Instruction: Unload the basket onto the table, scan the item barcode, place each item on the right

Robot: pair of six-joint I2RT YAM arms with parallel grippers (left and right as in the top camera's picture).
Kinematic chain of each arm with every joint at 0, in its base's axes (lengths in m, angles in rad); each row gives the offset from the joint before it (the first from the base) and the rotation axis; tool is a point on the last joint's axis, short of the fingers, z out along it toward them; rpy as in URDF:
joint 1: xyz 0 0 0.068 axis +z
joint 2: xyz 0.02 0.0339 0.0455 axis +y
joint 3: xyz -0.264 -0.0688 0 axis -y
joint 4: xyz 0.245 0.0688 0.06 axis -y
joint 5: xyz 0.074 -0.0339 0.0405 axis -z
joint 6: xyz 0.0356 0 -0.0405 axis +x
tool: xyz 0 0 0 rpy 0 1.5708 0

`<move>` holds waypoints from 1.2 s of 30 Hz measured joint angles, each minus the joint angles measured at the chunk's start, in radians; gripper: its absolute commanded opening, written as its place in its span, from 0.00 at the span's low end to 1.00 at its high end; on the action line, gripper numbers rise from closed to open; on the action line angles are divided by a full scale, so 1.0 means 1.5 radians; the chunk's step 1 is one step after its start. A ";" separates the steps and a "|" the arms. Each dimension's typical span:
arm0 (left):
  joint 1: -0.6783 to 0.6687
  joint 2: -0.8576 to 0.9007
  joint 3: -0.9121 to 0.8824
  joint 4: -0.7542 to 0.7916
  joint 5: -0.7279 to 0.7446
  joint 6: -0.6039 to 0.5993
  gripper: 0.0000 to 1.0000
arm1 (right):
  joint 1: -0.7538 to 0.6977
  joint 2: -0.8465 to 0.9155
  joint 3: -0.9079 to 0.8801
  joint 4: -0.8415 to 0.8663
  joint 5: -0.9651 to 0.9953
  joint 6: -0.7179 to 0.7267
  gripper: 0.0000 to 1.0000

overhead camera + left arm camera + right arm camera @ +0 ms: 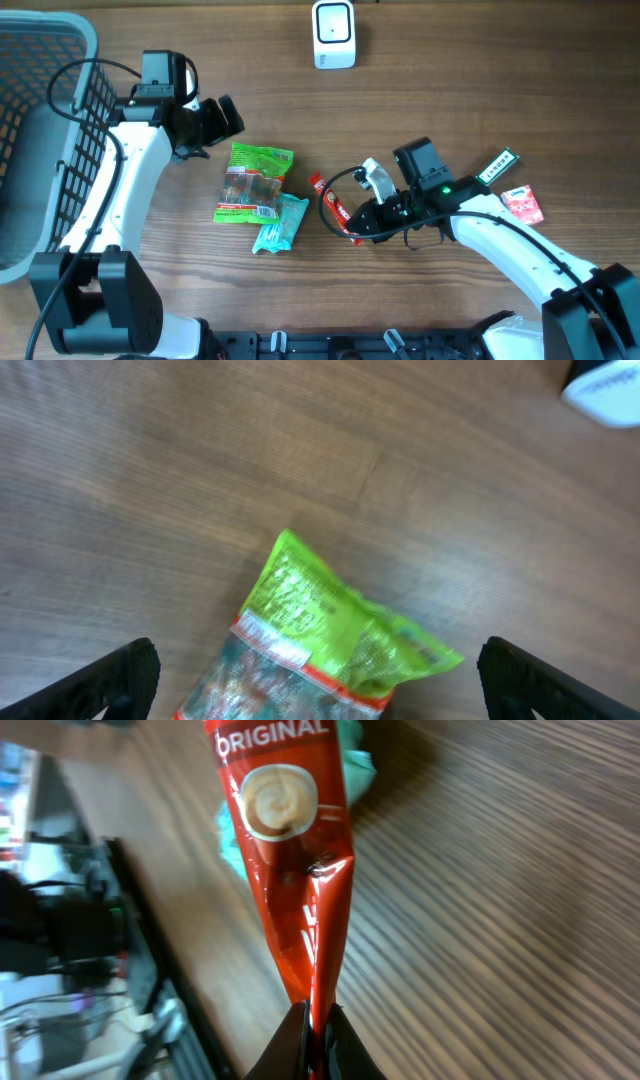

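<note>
Pinched by its narrow end between the closed fingers of the right gripper [311, 1040]: a red sachet [300, 890], creased just above the grip and stretching away from the wrist camera. Reads "ORIGINAL" over a coffee-cup picture on the face in view, is cut off by the top edge above that word, and keeps its other face turned from both cameras. Sits about mid-table in the overhead view, partly masked there by a black cable loop and the gripper body; resting on the wood or lifted clear, cannot tell. Just to its left, a teal packet [279, 223], touching or tucked under the lower corner of a green packet [255, 183]. Well apart toward the far edge, a white scanner [333, 34], with bare wood all the way between it and the sachet. Over the green packet's upper end, the left gripper [215, 120], spread wide and holding nothing, only its two dark fingertips showing at the bottom corners of its own blurred view. At the left edge, a grey basket [40, 130], cut off by the frame. Beside the right arm, a black-and-white strip packet [497, 166] and a pink-red packet [522, 205], print too small to read. Close by the sachet on the near side, the table's edge with blurred dark gear beyond it.
</note>
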 measured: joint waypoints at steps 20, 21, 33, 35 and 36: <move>-0.210 0.000 -0.001 -0.024 0.254 -0.028 0.19 | -0.001 -0.001 0.005 0.244 -0.167 0.255 0.06; -0.211 0.000 -0.001 -0.017 0.253 -0.031 0.11 | -0.001 -0.001 0.005 0.244 -0.169 0.263 0.11; -0.207 0.000 -0.001 -0.034 0.200 -0.117 0.04 | -0.001 -0.001 0.006 0.233 -0.081 0.161 0.47; -0.191 0.000 -0.001 -0.065 0.187 -0.138 0.04 | -0.001 -0.001 0.022 0.202 -0.057 0.148 0.45; -0.186 0.000 -0.001 -0.071 0.184 -0.141 0.04 | -0.001 -0.001 0.034 0.183 -0.049 0.141 0.45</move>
